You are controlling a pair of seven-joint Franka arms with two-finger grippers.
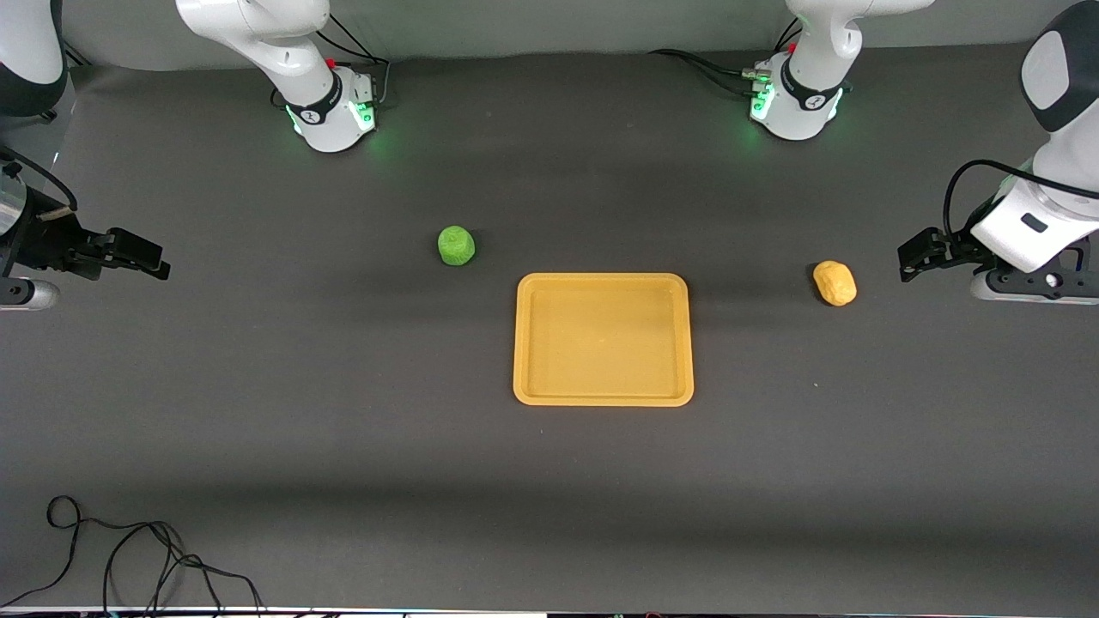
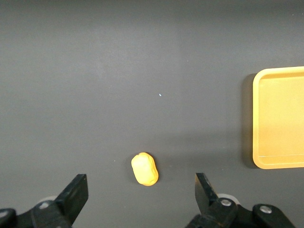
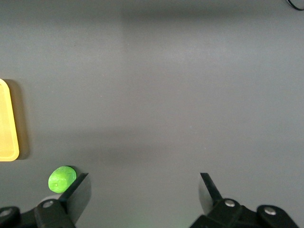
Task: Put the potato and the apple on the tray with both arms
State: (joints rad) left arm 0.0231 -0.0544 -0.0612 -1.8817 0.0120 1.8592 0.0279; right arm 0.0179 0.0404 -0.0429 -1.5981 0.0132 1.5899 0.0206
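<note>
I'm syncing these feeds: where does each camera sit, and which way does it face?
Front view: high across the table, facing both arm bases; shows apple, tray, potato, left gripper, right gripper.
Left wrist view: looks down past open jaws at the potato and tray.
Right wrist view: looks down past open jaws at the apple and tray.
Shared: both wrist views show the tray.

both wrist views cut the tray (image 2: 280,118) off at an edge. the front view crops both arms at the frame sides. the right hand (image 3: 142,194) partly covers the apple (image 3: 61,179), and each wrist view shows only fingertips (image 2: 76,190).
</note>
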